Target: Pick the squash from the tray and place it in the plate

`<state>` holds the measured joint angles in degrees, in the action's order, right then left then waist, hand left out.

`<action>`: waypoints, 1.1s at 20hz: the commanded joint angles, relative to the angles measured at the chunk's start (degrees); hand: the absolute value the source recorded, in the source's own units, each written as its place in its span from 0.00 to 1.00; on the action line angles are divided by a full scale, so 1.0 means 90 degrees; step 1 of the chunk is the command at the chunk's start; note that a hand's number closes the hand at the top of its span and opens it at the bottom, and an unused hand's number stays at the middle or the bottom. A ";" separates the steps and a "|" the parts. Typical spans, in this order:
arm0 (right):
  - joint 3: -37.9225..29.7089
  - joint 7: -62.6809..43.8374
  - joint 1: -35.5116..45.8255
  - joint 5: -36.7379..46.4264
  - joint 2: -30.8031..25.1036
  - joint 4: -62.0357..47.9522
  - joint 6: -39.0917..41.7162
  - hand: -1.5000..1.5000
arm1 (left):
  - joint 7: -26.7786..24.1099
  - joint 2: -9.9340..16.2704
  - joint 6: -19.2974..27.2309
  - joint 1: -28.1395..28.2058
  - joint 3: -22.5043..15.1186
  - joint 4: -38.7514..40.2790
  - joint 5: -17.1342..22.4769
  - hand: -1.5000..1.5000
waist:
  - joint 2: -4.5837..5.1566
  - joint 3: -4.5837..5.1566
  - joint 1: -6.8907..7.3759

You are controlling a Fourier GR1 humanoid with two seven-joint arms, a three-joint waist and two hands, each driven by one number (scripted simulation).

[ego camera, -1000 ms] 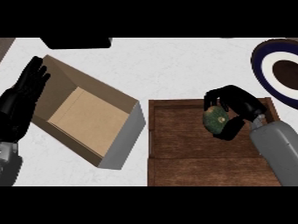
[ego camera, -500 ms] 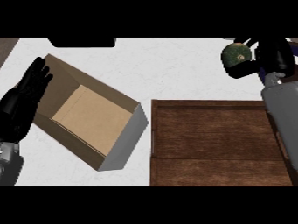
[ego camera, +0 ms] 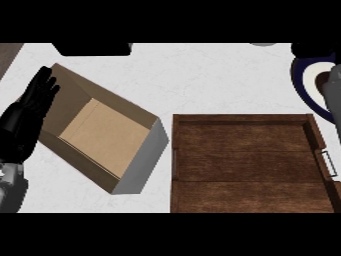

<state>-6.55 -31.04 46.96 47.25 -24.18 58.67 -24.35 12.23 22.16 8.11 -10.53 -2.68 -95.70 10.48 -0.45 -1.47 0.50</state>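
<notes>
Head view: we see the left hand resting open beside the open cardboard box, the dark wooden tray, then the dark blue plate. Right hand, squash and any lettering: cannot tell.

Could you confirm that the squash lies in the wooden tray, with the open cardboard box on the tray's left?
Not quite: in the head view the wooden tray holds no squash, and none shows anywhere. The open cardboard box does lie on the tray's left.
</notes>
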 commanded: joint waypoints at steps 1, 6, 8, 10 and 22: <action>-0.0340 -0.0377 -0.0004 0.0020 -0.0027 -0.0159 -0.0341 1.00 | 0.0021 -0.0390 0.0050 0.0370 -0.0318 0.0941 -0.0136 0.50 | 0.0116 0.0168 -0.0121; -0.0927 0.0300 -0.0311 -0.0531 -0.0376 -0.0549 -0.0570 1.00 | 0.0203 -0.0260 -0.0024 0.0278 -0.0048 0.0901 -0.0017 0.50 | 0.0121 0.0158 -0.0063; -0.1115 0.0373 -0.0369 -0.0605 -0.0674 -0.0816 -0.0451 1.00 | 0.0023 -0.0402 0.0130 0.0384 -0.0206 0.0857 -0.0283 0.50 | 0.0121 0.0159 -0.0060; -0.1303 0.0633 -0.0462 -0.0763 -0.0736 -0.1006 -0.0608 1.00 | -0.0153 -0.0339 -0.0028 0.0401 -0.0130 0.0990 -0.0252 0.50 | 0.0139 0.0159 -0.0043; -0.2169 0.2007 -0.0796 -0.2070 -0.1089 -0.2634 0.0734 1.00 | -0.0012 -0.0449 -0.0152 0.0358 -0.0158 0.0897 -0.0238 0.50 | 0.0176 0.0141 0.0041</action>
<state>-22.55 -15.17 39.55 34.02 -34.22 38.45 -22.46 11.96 20.42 6.98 -12.05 -1.89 -94.54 8.96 -0.21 -1.68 1.04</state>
